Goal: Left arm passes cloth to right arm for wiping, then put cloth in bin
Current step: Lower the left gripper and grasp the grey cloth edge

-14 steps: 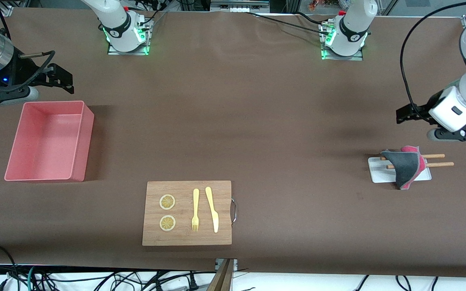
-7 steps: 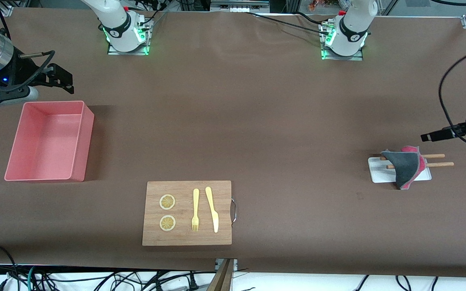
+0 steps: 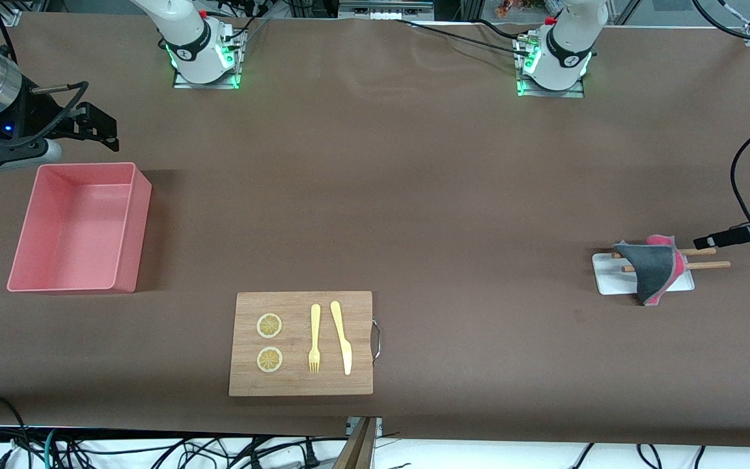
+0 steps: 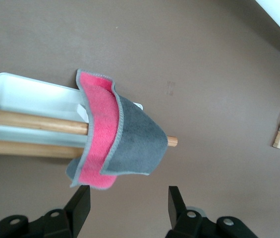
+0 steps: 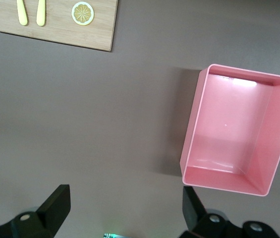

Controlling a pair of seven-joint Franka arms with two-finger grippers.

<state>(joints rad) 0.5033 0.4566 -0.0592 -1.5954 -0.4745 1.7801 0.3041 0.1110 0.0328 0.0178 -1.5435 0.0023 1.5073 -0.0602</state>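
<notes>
The dark grey cloth point(image 3: 652, 267) with its pink reverse point(image 4: 100, 124) lies draped over two wooden chopsticks point(image 3: 707, 258) on a white rest point(image 3: 609, 277), toward the left arm's end of the table. My left gripper point(image 3: 707, 241) is well above the table, near the chopsticks' free ends. In the left wrist view the left gripper point(image 4: 129, 203) is open with nothing between its fingers, and the cloth's pink edge is just clear of one fingertip point(image 4: 83, 198). The pink bin point(image 3: 137, 221) stands empty at the right arm's end. My right gripper point(image 3: 98, 127) waits open above the table beside the bin point(image 5: 192, 134).
A wooden cutting board point(image 3: 248, 381) with a metal handle lies near the front camera. It carries two lemon slices point(image 3: 269, 326), a yellow fork point(image 3: 314, 339) and a yellow knife point(image 3: 341, 335). Brown table surface stretches between the board, the bin and the cloth.
The left arm has swung out toward its end of the table and come down partway toward the cloth. Its jaws have narrowed somewhat. The right arm has not moved.
</notes>
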